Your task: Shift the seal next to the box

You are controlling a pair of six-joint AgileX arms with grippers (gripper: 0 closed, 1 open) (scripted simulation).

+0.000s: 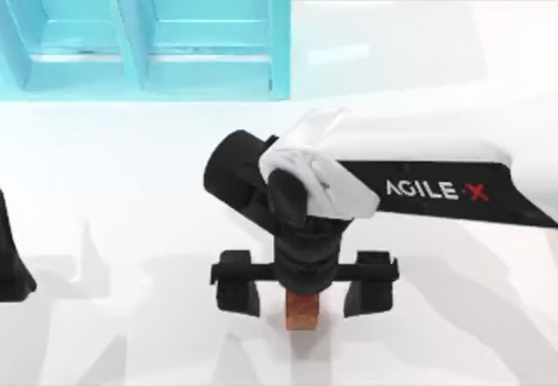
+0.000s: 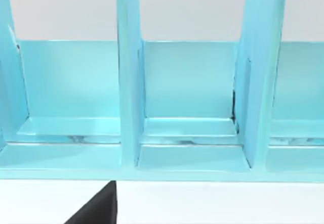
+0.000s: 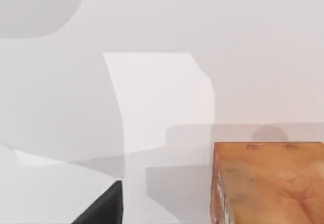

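1. Top view: we work over a plain white table (image 1: 131, 186) marked by soft grey shadows. A light blue box (image 1: 148, 33) with upright dividers stands at the far edge, toward the table's left.
2. Top view: our right arm reaches in from the right. Our right gripper (image 1: 303, 294) hangs over the near middle of the table with its fingers spread wide. The seal (image 1: 301, 312) sits between them, touching neither, well apart from the box.
3. Top view: our left gripper (image 1: 13, 268) is parked at the left edge; we cannot tell how its fingers stand.
4. Left wrist view: the box (image 2: 177, 148) faces us with open compartments split by upright walls, standing on the white table (image 2: 217, 201).
5. Right wrist view: the seal (image 3: 268, 183) shows an orange-tan face with a redder side edge, resting on the white table (image 3: 152, 97).
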